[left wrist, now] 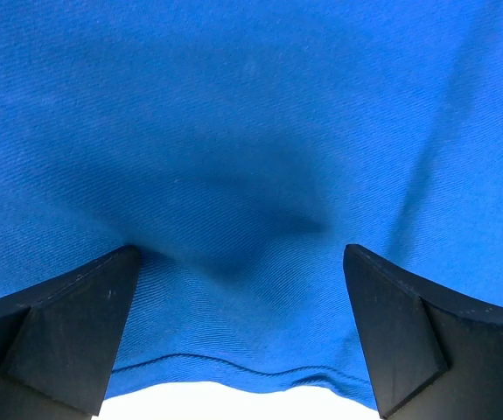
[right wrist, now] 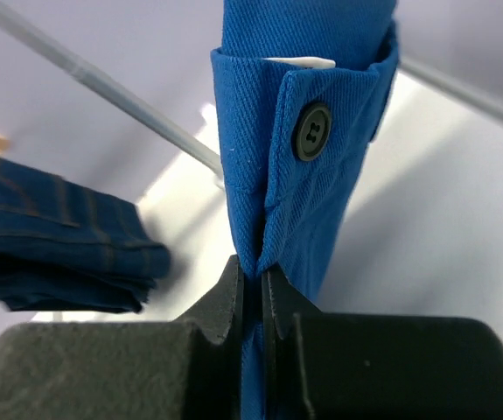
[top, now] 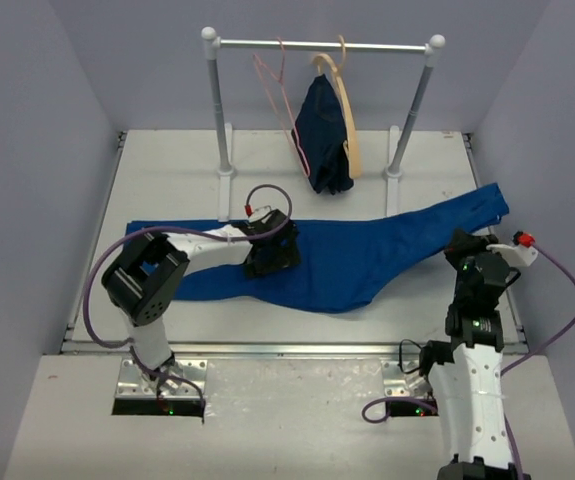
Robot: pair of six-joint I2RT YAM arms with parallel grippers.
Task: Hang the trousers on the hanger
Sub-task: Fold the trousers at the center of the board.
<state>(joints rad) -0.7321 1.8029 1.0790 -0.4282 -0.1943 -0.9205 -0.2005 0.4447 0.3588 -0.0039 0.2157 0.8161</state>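
Across the middle of the worktop [top: 167, 180] lie the trousers [top: 367, 255], flat, long axis running from 9 o'clock to about 2 o'clock in the top view. Right end kicks up toward 2 o'clock. The right wrist view shows a waistband [right wrist: 277, 210] with a dark button [right wrist: 311, 131], so the waist end likely points right and the leg ends toward 9 o'clock.

Right claw [right wrist: 251, 280] is pressed together, pinching the waistband edge; cloth rises straight out of the pinch. Left claw [left wrist: 241, 254] is spread wide, fingers down on the blue cloth near mid-length with nothing gripped and a shallow dip in the fabric between the tips.

Hanger [top: 289, 125], thin pink wire, hangs on the rail [top: 367, 45] at 12 o'clock, well apart from the trousers. Just beside it a wooden hanger [top: 349, 120] carries a folded navy garment [top: 325, 135].

Handling, my read:
- Soft twill, limp, no stiffness; it will sag and fold wherever it is unsupported.
- Light for its length, but long, so one pinch leaves most of it dragging.
- Not fragile, not slippery; the weave should hold in a pinch.
- Best holds are the thick waistband edge, already taken, plus a second pinch near mid-length under the left claw, so the cloth can drape over the hanger bar.
- The wire hanger is light and may swing when touched.
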